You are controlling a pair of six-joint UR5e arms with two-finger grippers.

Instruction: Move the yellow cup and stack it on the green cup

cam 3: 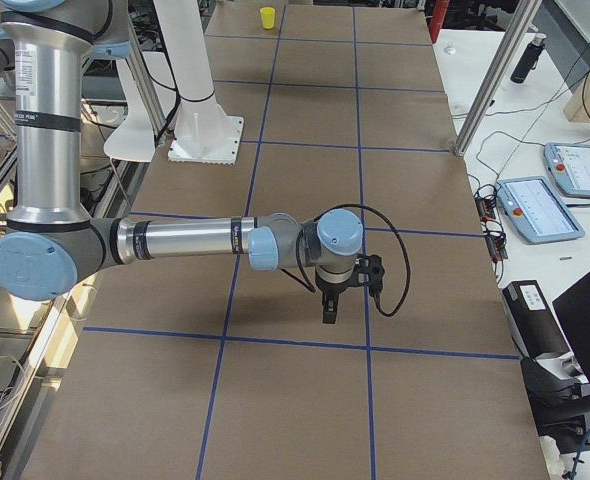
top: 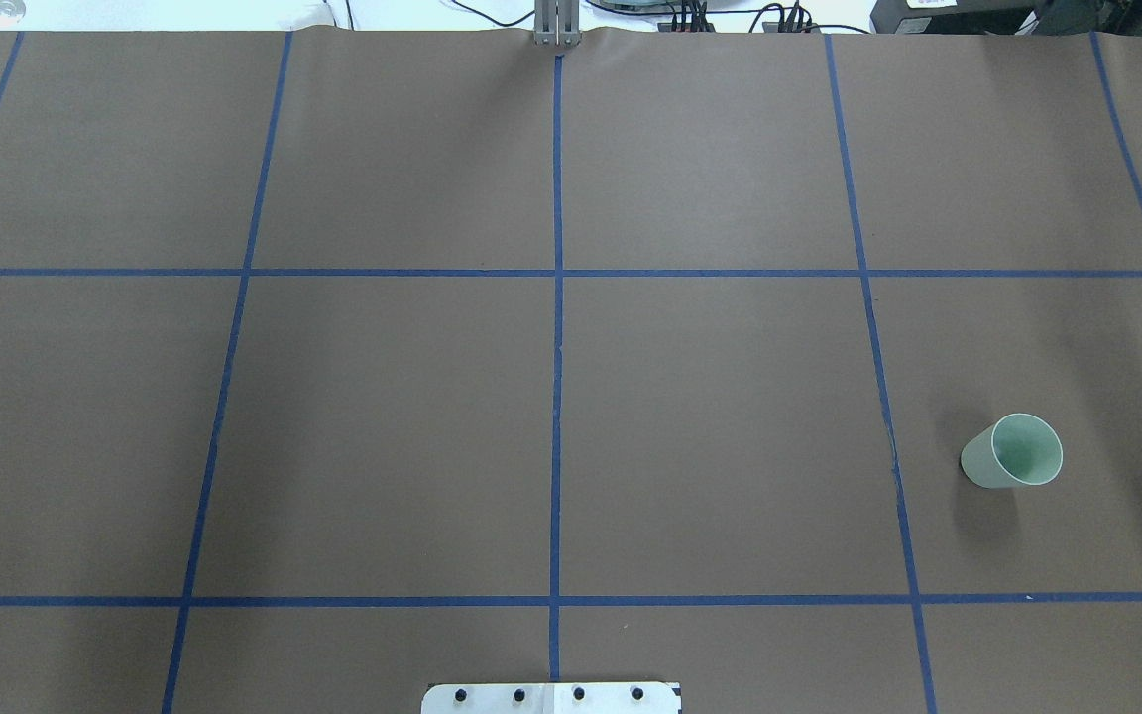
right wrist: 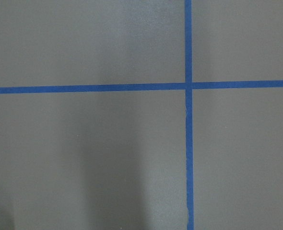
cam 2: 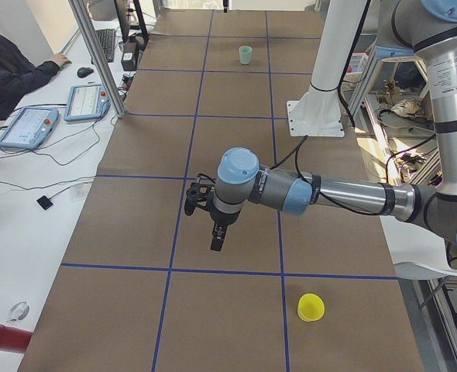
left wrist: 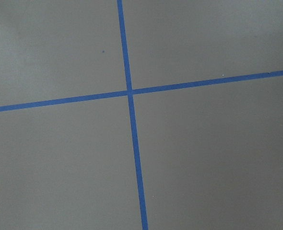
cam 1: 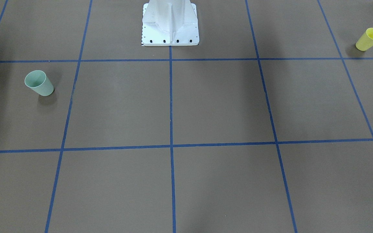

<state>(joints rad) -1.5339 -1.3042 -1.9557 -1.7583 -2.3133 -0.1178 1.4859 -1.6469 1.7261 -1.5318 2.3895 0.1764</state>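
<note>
The yellow cup [cam 1: 369, 39] stands upright, mouth up, on the brown table at the robot's left end; it also shows in the exterior left view [cam 2: 310, 308] and far off in the exterior right view [cam 3: 267, 17]. The green cup [cam 1: 39, 83] stands upright at the robot's right side, also in the overhead view [top: 1012, 452]. My left gripper [cam 2: 217, 240] hangs above the table, well away from the yellow cup. My right gripper [cam 3: 328, 310] hangs above the table, far from both cups. I cannot tell whether either gripper is open or shut. Both wrist views show only table.
The white robot pedestal [cam 1: 170, 24] stands at the table's robot side. Blue tape lines [top: 556, 347] grid the brown table. An operator [cam 2: 8, 70], tablets [cam 2: 27, 126] and a metal post [cam 2: 97, 58] are along the far side bench.
</note>
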